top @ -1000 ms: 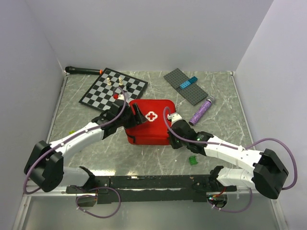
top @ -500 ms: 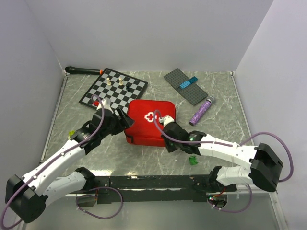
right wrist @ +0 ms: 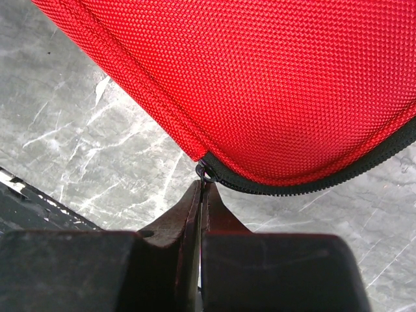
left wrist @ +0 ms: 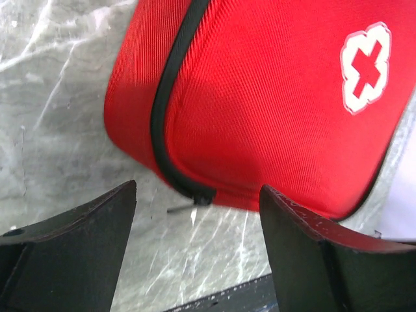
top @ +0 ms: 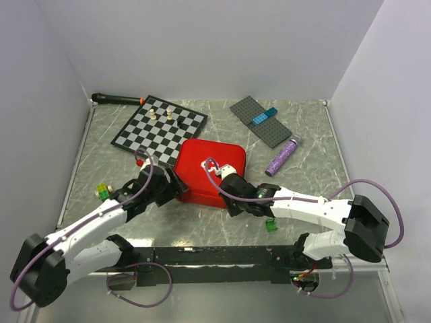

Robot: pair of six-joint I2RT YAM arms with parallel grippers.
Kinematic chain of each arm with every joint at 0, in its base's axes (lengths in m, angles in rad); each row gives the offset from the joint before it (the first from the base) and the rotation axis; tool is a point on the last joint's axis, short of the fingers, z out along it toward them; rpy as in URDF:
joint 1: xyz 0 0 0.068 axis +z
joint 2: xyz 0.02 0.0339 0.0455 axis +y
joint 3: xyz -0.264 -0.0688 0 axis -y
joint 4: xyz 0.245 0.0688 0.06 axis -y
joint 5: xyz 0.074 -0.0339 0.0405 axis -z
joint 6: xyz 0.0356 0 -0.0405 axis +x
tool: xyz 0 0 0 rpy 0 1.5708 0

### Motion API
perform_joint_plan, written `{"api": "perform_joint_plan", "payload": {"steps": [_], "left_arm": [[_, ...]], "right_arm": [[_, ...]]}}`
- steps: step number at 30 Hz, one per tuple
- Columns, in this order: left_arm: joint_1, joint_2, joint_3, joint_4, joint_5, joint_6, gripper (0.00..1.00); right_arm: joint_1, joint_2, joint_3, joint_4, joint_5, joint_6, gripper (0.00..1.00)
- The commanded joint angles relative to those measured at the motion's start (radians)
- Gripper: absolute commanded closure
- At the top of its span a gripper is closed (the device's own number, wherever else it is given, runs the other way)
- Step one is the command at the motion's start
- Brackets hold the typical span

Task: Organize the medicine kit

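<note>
1. Grey marble table (top: 310, 182): medicine kit (top: 202, 168) closed, centre, near the chessboard (top: 158, 124).
2. Left gripper (left wrist: 198, 195) low at the kit's near-left corner, jaws spread.
3. Right wrist view alone: right gripper (right wrist: 203, 188) pinching zipper pull (right wrist: 207, 173).

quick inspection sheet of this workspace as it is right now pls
surface: grey marbled table, no spills seen
job's things: red medicine kit mid-table, zip shut where visible
clutter: chessboard with pieces, black tool, grey baseplate with blue brick, purple tube, green block, yellow-green piece
grippers: left pincer open at the kit's corner; right pincer shut on zip pull
cables: purple cables loop off both arms, one over the kit
surroundings: white walls on three sides
</note>
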Motion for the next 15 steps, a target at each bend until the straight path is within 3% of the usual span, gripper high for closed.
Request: {"api": "perform_joint_plan", "payload": {"steps": [1, 7, 15], "left_arm": [[-0.001, 0.068, 0.091, 0.08, -0.04, 0.016, 0.19], [0.012, 0.179, 0.159, 0.062, -0.127, 0.075, 0.27], [0.051, 0.318, 0.205, 0.093, -0.134, 0.129, 0.49]], "right_arm": [[0.011, -0.037, 0.006, 0.011, 0.022, 0.015, 1.0], [0.011, -0.091, -0.049, -0.02, 0.053, 0.043, 1.0], [0.01, -0.14, -0.098, -0.054, 0.103, 0.086, 1.0]]}}
